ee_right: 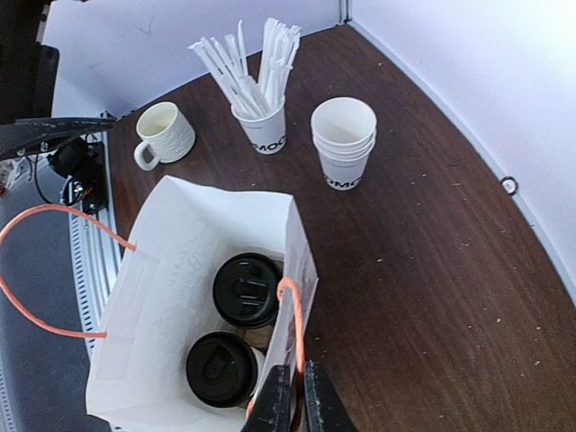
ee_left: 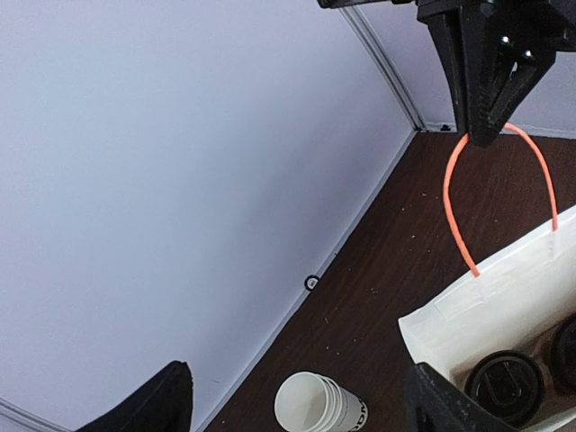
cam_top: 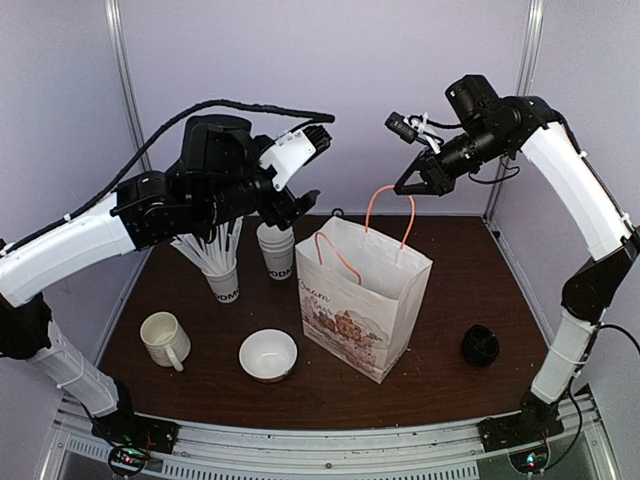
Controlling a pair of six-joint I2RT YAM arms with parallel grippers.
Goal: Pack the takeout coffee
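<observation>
- Task item: the takeout coffee (ee_right: 247,288), two white cups with black lids, stands inside the paper bag (cam_top: 350,320). The second lidded cup (ee_right: 220,367) sits just beside the first, and both are upright with lids on.
- Bag: upright near the middle of the bench (ee_right: 432,270), mouth open.
- Right end effector (ee_right: 292,387): closed on the orange handle (ee_left: 448,193) at the top of its loop, above the bag mouth. The loop stands up in a slack arch. The bag's other handle hangs free on the opposite side.
- Left end effector (ee_left: 298,366): jaws spread wide with nothing between them, held in the air above the rear left of the bench, over the stack of lidless cups (ee_right: 344,144).
- Other items on the bench, outside the bag: a cup of stirrers (ee_right: 261,130), a handled mug (ee_right: 164,133), a white bowl (cam_top: 268,353) and a small black object (cam_top: 480,345) to the right. None appears to belong to the order.
- Progress, as a judgement: loading looks complete, since both lidded cups are in the bag and no lidded cup is seen outside it.
- Outstanding, as a judgement: at most the handling of the bag itself, either gathering the second handle or lifting. With only one handle pinched, a lift could tilt the bag and tip the cups.
</observation>
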